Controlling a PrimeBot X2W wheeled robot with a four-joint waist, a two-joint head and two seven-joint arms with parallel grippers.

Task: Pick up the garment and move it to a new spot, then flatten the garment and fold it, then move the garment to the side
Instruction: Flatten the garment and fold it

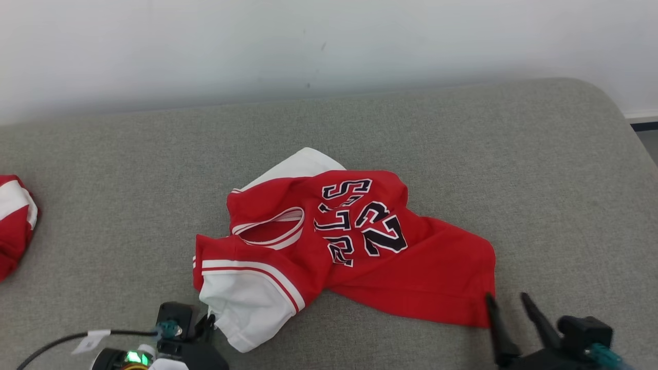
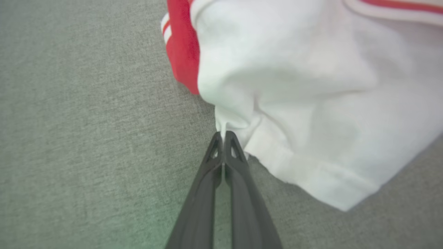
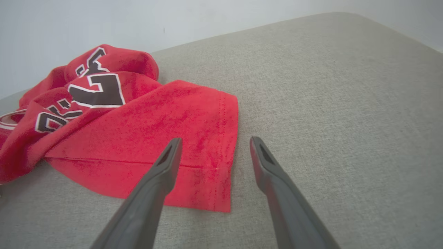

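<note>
The garment [image 1: 329,241] is a red jersey with white sleeves and dark numbers, lying crumpled in the middle of the grey surface. My left gripper [image 1: 209,319] is at its near white sleeve [image 2: 297,103]. In the left wrist view the left gripper [image 2: 223,135] is shut, pinching a small fold of the sleeve's edge. My right gripper [image 1: 506,298] stands open at the jersey's near right corner. In the right wrist view the right gripper [image 3: 214,141] hovers over the red hem corner [image 3: 211,166], one finger above the cloth and one over bare surface.
Another red and white cloth [image 1: 15,226] lies at the far left edge. The grey padded surface [image 1: 514,164] has a rounded corner at the back right, with a pale wall [image 1: 308,41] behind it. A cable [image 1: 61,341] runs to my left wrist.
</note>
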